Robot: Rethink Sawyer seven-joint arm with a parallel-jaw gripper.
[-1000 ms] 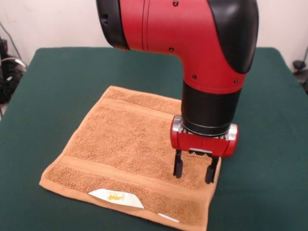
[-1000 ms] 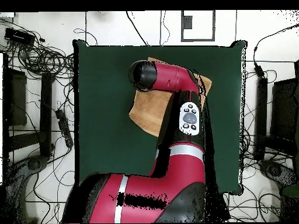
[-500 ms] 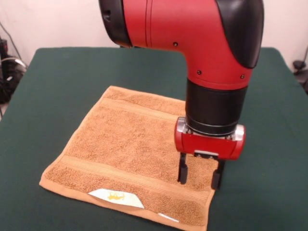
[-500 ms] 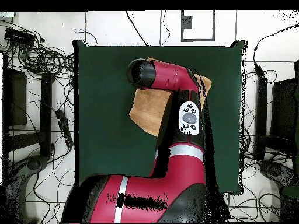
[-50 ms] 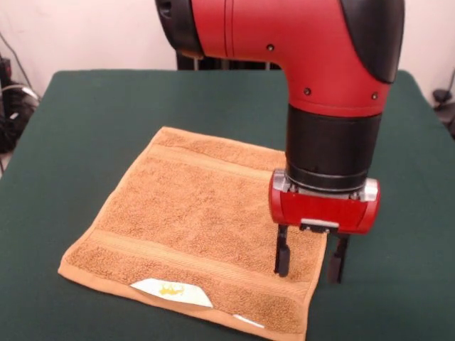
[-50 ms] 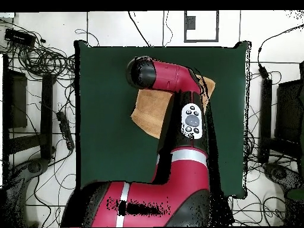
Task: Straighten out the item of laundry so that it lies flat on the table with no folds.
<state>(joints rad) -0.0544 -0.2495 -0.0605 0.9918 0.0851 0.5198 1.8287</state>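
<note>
The orange-tan towel (image 5: 199,227) lies spread out on the green desk (image 5: 85,121). The hand (image 5: 311,264) is open, straddling the towel's right edge: one finger over cloth, one over bare desk.

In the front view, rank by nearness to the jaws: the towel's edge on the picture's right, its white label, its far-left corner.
1. Orange-tan terry towel's right edge: between the open jaws of the gripper.
2. White label: near edge, leftward.
3. Far-left corner: farthest.
</note>
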